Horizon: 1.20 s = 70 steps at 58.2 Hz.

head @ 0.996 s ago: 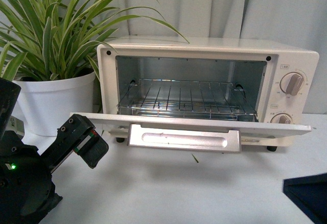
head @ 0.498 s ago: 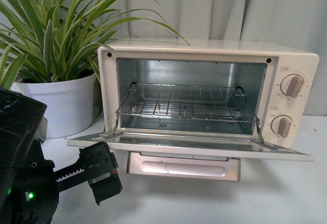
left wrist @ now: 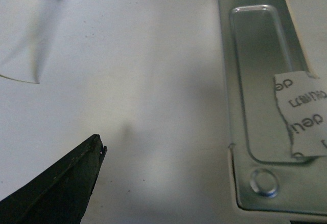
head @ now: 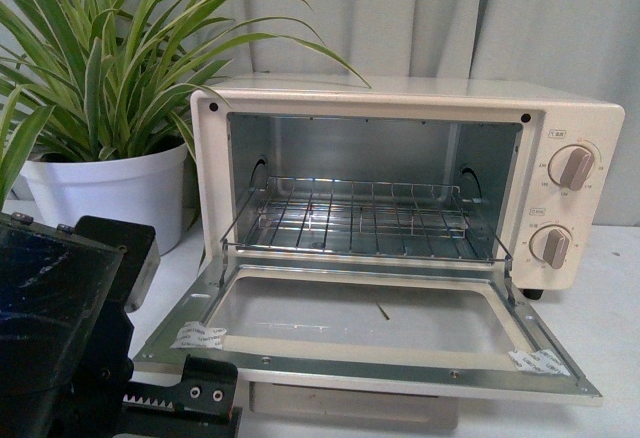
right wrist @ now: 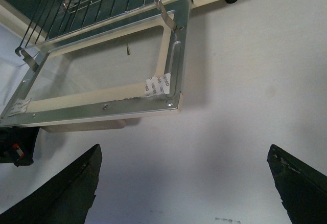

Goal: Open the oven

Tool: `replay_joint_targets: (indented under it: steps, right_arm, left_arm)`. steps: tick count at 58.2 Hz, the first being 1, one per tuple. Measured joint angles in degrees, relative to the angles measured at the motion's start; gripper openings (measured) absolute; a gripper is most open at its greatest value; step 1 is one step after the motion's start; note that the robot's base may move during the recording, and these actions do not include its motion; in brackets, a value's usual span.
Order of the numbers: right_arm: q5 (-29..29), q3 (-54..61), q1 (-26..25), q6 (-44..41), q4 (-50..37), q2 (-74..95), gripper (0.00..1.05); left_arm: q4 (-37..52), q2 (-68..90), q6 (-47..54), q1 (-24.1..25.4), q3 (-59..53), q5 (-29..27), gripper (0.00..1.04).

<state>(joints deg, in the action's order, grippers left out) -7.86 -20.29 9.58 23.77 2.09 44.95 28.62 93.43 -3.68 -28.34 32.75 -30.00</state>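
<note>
The cream-white oven (head: pixel 400 98) stands on the white table with its door (head: pixel 350 366) swung down nearly flat, its metal inner frame facing up. The wire rack (head: pixel 360 220) sits pulled forward in the cavity. Two grey knobs (head: pixel 574 167) are on its right side. The pale handle (head: pixel 350 405) hangs under the door's front edge. My left gripper (head: pixel 205 403) is open and empty, low beside the door's front left corner (left wrist: pixel 260 183); one finger (left wrist: pixel 61 188) shows in the left wrist view. My right gripper (right wrist: pixel 184 152) is open and empty over bare table, in front of the door (right wrist: pixel 102 106).
A leafy plant in a white pot (head: pixel 110 193) stands left of the oven, close to my left arm (head: pixel 60 338). Grey curtains hang behind. White table (head: pixel 600 308) runs to the right of the door. White tape labels (right wrist: pixel 158 86) stick on the door's corners.
The door has swung from nearly level down to fully open and the rack has slid forward. My left gripper has dropped low and back toward the camera, clear of the handle.
</note>
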Motion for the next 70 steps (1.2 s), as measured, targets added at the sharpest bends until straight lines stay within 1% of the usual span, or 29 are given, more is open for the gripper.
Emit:
replay_joint_targets:
  steps: [7,19,24,30,34,42,52,59,70]
  right_arm:
    - [-0.13,0.00,-0.02,-0.28,-0.07,0.04,0.95]
    - [-1.29,0.02,-0.33,-1.77,1.03,-2.10,0.95]
    - [-1.49,0.04,-0.50,-2.51,2.12,-3.83,0.95]
    - [-1.73,0.63,-0.50,-3.82,3.74,-6.69,0.95]
    - [-1.40,1.46,-0.39,-5.27,5.25,-9.88,0.95]
    - [-0.31,3.93,0.98,-8.37,9.14,-18.73,0.95]
    - [-0.68,7.08,0.98,-11.45,13.49,-29.66,0.95]
    - [-3.39,8.55,-1.55,-13.51,13.51,-33.20,0.95]
    - [-7.39,11.41,-6.47,-15.93,13.29,-34.62,0.95]
  left_arm:
    - [0.07,-0.26,4.24,-0.46,-0.68,0.50,0.98]
    - [0.13,-5.33,7.93,-1.90,-4.04,3.19,0.98]
    - [0.92,-8.48,9.60,-2.97,-6.54,1.77,0.98]
    - [0.87,-13.40,9.66,-4.59,-9.40,1.70,0.98]
    - [0.35,-18.36,9.66,-6.60,-11.52,1.03,0.98]
    - [-4.48,-30.58,8.37,-11.39,-16.06,-1.18,0.98]
    - [-11.58,-45.51,6.34,-11.78,-20.33,-4.92,0.98]
    - [-15.78,-54.21,5.09,-11.61,-22.69,-6.97,0.98]
    - [-25.11,-68.48,3.13,-11.65,-25.29,-10.23,0.98]
